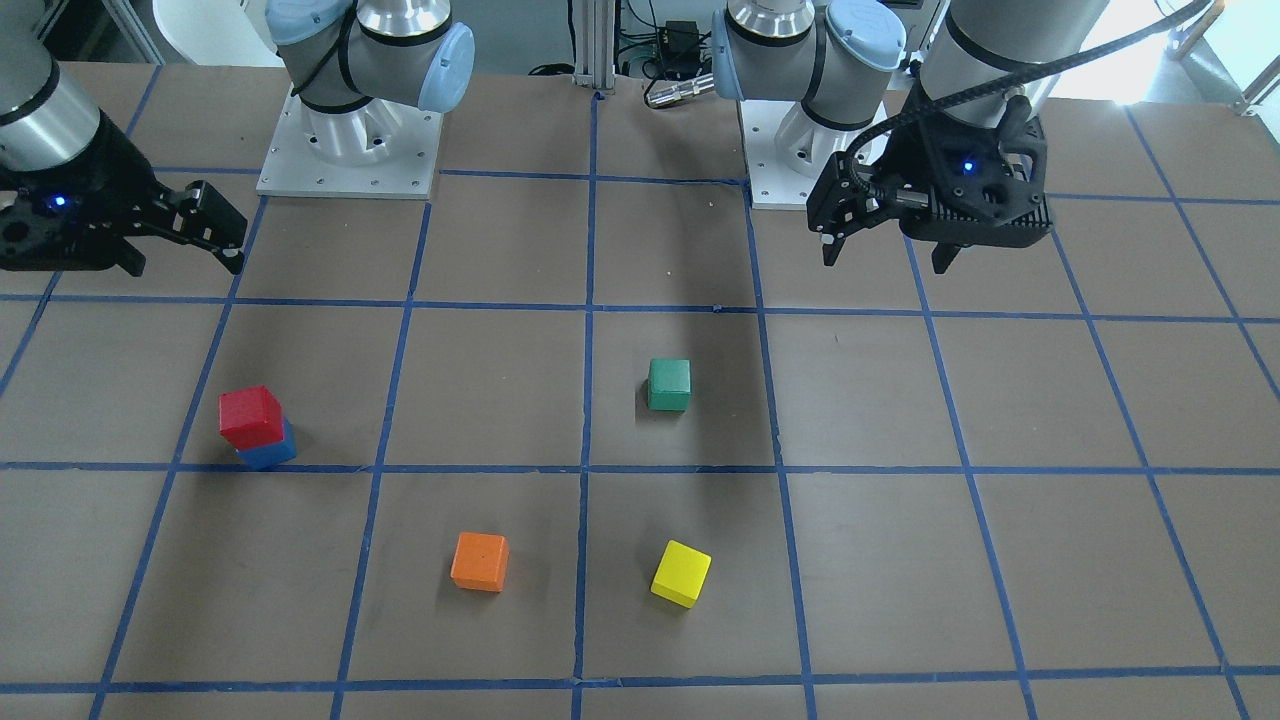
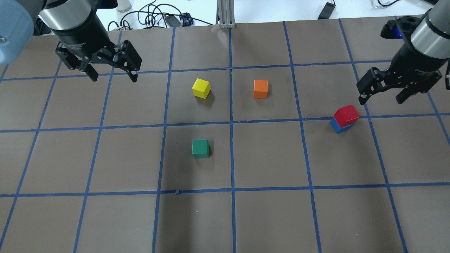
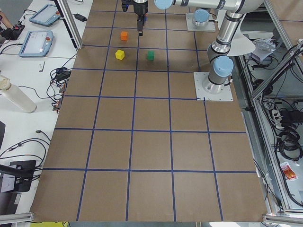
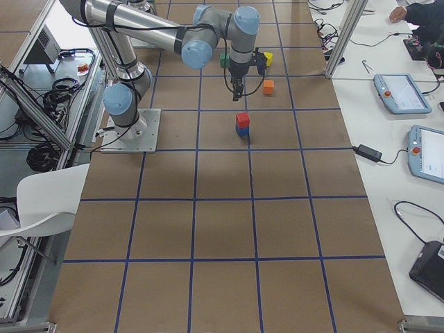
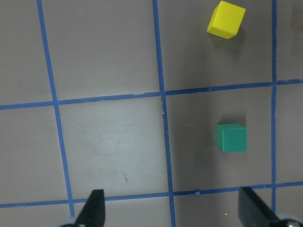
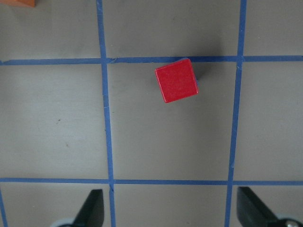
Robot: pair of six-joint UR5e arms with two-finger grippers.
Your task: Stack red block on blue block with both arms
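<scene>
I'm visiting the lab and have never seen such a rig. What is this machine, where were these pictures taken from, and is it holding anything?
It is a robot with two jointed metal arms bolted to a brown table taped into blue squares. The left arm's fingers and the right arm's fingers, two black ones each, are spread open above the table, holding nothing. Four pictures come from fixed cameras: one facing the robot, one behind and above it, and one at each table end. The other two come from cameras on the wrists, looking down between the fingers. There are five small cubes. The red block sits on the blue block, while a green cube, a yellow cube and an orange cube lie apart.
</scene>
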